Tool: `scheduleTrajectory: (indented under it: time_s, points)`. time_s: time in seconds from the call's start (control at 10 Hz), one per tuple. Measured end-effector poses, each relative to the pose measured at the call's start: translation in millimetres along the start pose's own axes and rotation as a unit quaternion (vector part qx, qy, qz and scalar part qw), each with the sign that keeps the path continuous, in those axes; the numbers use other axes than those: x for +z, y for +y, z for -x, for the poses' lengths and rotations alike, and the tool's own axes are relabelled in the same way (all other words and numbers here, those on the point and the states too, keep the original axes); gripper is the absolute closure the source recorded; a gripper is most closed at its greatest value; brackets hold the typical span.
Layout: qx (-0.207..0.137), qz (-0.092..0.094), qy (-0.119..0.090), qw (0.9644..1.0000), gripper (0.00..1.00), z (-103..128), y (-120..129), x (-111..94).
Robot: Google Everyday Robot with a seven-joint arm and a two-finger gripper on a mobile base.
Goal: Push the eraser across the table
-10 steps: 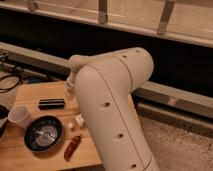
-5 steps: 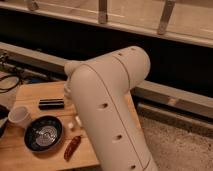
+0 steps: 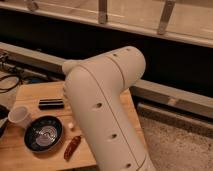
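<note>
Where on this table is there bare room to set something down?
Bare: the table strip beyond the eraser, and the near corner before the cup and bowl. Crowded between those three. The arm covers the right side; the gripper is out of view.

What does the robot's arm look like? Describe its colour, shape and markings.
The arm is a thick, smooth, cream-white shell, rounded like a bent tube, with small dark round holes dotted along its side. No cables or lettering show. The gripper is out of sight, perhaps behind the arm.
</note>
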Motion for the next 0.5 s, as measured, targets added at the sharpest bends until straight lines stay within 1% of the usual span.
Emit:
scheduleTrajectory:
  time_s: [0.2,0.4,0.5]
  points:
    - [-0.009,-0.005,0.003,0.9999,0.94,14.4,-7.0,-1.7]
    - [-0.005,-0.005,0.010,0.9999,0.94,19.4,-16.6,5.7]
    - [-0.001,-0.004,0.010,0.9999,0.94,18.9,-19.9,6.6]
